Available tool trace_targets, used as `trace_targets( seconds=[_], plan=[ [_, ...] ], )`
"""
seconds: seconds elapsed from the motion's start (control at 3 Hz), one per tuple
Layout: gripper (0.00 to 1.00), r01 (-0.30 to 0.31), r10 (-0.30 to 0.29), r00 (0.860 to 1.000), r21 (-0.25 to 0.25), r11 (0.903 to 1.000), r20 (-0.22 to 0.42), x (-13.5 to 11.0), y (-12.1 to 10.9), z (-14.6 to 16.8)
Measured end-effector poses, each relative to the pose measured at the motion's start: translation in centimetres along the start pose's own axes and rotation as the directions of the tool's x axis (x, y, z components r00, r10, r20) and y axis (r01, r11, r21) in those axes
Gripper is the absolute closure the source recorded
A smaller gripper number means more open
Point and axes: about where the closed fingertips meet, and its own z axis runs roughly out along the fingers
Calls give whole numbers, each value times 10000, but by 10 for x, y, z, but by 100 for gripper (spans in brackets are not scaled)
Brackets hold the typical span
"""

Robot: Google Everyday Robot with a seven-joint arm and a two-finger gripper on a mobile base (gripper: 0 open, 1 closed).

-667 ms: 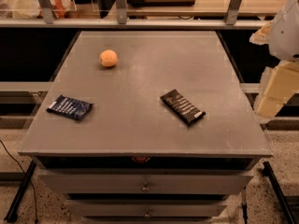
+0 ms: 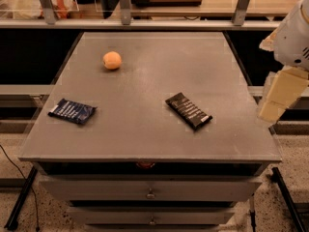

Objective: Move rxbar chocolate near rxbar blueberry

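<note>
Grey tabletop (image 2: 145,134) with three things on it. The pale gripper (image 2: 276,99) hangs off the table's right edge, clear of everything. It is open. The rxbar chocolate (image 2: 188,110) lies slantwise right of centre, its white lettering too small to read. The rxbar blueberry (image 2: 72,111) lies near the left edge, well apart from it. An orange fruit (image 2: 112,60) sits toward the back left. Underneath, the top drawer is partly open, something reddish showing inside.
</note>
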Motion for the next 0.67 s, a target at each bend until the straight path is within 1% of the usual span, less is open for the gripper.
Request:
trace_targets(
  seconds=[0.33,0.67],
  plan=[
    [0,-1478,1469,9886,-283,9886,-326,14,-11,39],
    [0,-2514,2490,9671,-456,9668,-528,20,-15,71]
  ],
)
